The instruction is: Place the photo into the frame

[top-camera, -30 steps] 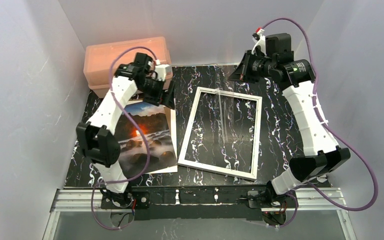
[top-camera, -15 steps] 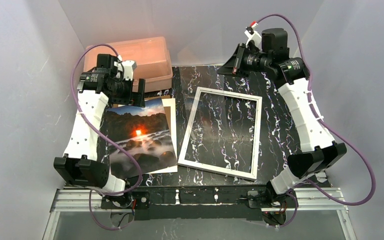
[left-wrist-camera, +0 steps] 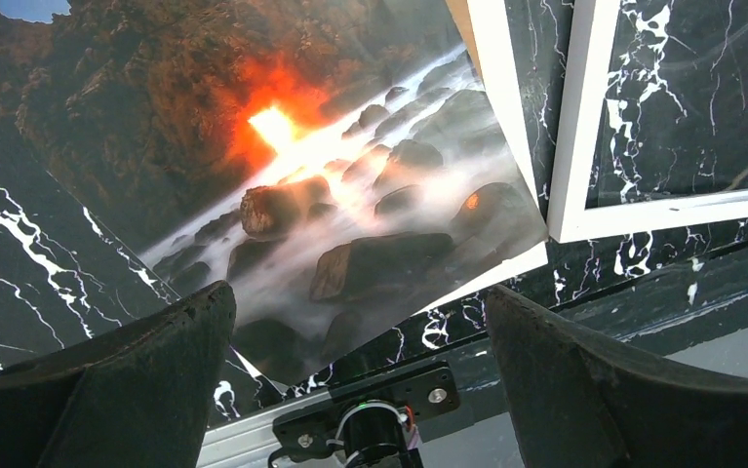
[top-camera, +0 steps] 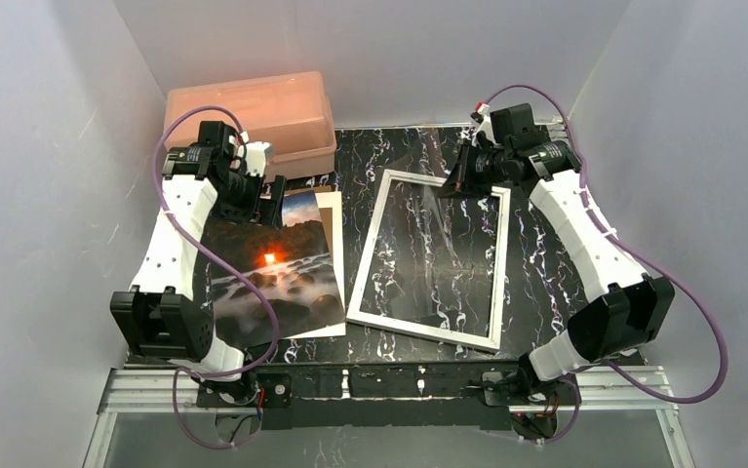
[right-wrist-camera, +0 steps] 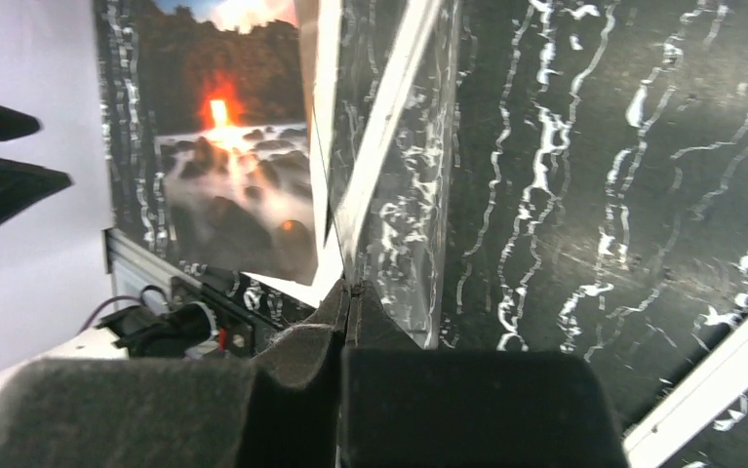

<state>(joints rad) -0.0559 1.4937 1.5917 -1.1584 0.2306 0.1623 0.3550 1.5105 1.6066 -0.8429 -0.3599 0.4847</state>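
Note:
The photo (top-camera: 272,273), a sunset seascape, lies face up on the left of the black marble table; it fills the left wrist view (left-wrist-camera: 282,166). The white frame (top-camera: 428,258) lies to its right. My left gripper (top-camera: 257,185) hovers open over the photo's far left corner, nothing between its fingers (left-wrist-camera: 358,292). My right gripper (top-camera: 445,185) is at the frame's far edge, shut (right-wrist-camera: 350,288) on the edge of a clear pane (right-wrist-camera: 413,175) that tilts up from the frame (right-wrist-camera: 701,400).
A salmon-pink plastic box (top-camera: 253,117) stands at the back left, just behind my left gripper. A pale sheet edge (top-camera: 334,244) shows under the photo's right side. White walls close in on three sides.
My left arm has swung back to the left, off the photo's middle, and its jaws are still wide open. My right gripper has come down toward the frame's far edge, still shut.

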